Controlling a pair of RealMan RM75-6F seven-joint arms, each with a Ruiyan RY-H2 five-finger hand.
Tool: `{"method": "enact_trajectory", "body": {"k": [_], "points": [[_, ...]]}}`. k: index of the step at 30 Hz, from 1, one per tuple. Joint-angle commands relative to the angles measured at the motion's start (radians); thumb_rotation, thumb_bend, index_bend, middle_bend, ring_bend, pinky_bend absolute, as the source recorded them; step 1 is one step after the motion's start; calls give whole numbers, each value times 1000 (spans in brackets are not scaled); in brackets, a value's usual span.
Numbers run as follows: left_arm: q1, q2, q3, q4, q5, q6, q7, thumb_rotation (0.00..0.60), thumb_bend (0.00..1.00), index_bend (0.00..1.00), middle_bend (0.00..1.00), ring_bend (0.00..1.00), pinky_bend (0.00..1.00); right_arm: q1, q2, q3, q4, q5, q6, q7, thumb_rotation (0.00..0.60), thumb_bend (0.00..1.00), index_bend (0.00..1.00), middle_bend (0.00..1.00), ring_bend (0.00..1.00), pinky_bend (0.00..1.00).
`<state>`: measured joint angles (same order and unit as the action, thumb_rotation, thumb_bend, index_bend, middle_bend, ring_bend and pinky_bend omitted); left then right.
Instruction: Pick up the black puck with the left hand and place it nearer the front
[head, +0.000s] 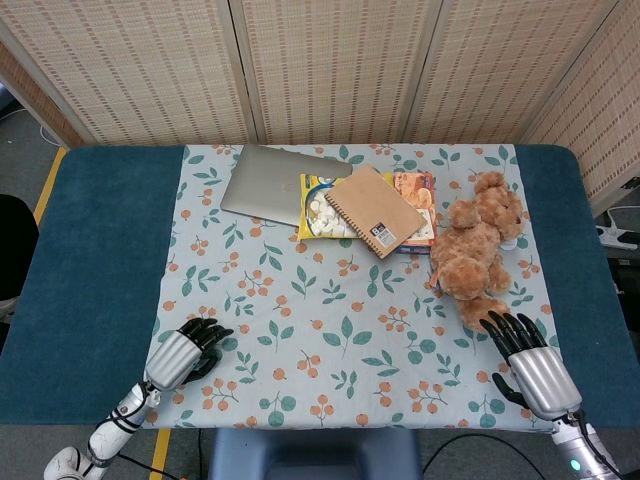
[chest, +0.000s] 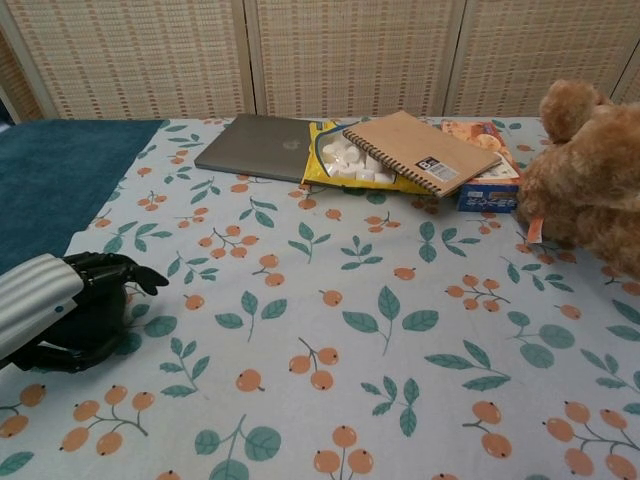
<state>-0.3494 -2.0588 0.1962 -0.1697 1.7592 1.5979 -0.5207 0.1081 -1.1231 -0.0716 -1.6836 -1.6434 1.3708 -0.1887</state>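
The black puck (chest: 98, 328) lies on the floral cloth near the table's front left, mostly covered by my left hand (chest: 45, 300). In the head view that left hand (head: 180, 352) sits at the cloth's front left corner, its dark fingers (head: 210, 332) spread apart over the puck and no longer wrapped around it. My right hand (head: 532, 368) rests at the front right with its fingers apart and nothing in it, just in front of the teddy bear's foot. The chest view does not show the right hand.
A grey laptop (head: 262, 183), a yellow snack bag (head: 318, 213), a brown spiral notebook (head: 376, 210) and an orange box (head: 420, 188) lie piled at the back middle. A brown teddy bear (head: 480, 245) lies at the right. The cloth's front edge (head: 300, 422) is close to the left hand.
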Motion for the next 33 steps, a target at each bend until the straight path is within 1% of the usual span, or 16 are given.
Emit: {"method": "enact_trajectory", "body": {"k": [1,4,9,14,16,17,20,22,27,33], "points": [[-11,1,-5,6,-4,0,24,600,538,226,289,235,464,1,0,0,0,0,-2,1,600,285,0,0,0,0],[-30,0,-8,19,-4,-5,54,600,562,233,300,246,491,2,1,0,0,1,-4,3,600,286,0,0,0,0],[-68,0,-6,40,1,-9,113,600,588,235,302,246,492,4,2,0,0,6,-11,0,600,286,0,0,0,0],[-104,2,-5,69,3,-43,214,600,607,244,304,253,497,6,3,1,-5,15,-20,-8,600,286,0,0,0,0],[-105,2,-10,68,-4,-72,247,600,612,235,297,252,479,6,3,1,-7,17,-21,-9,600,286,0,0,0,0],[-102,2,-12,64,-8,-83,252,600,610,222,289,242,452,6,3,2,-7,17,-20,-10,600,286,0,0,0,0],[-88,4,-12,54,-11,-93,260,600,590,179,264,201,363,5,3,3,-7,18,-18,-11,600,286,0,0,0,0],[-74,3,-14,44,-16,-98,253,600,566,154,247,181,328,5,2,3,-6,19,-18,-11,600,286,0,0,0,0],[-38,0,-32,3,-40,-85,182,600,514,95,187,127,300,5,0,3,-5,17,-15,-12,600,286,0,0,0,0],[-7,11,-24,-40,-34,-31,112,600,458,38,134,56,269,3,-2,2,-6,13,-12,-16,600,286,0,0,0,0]]}}
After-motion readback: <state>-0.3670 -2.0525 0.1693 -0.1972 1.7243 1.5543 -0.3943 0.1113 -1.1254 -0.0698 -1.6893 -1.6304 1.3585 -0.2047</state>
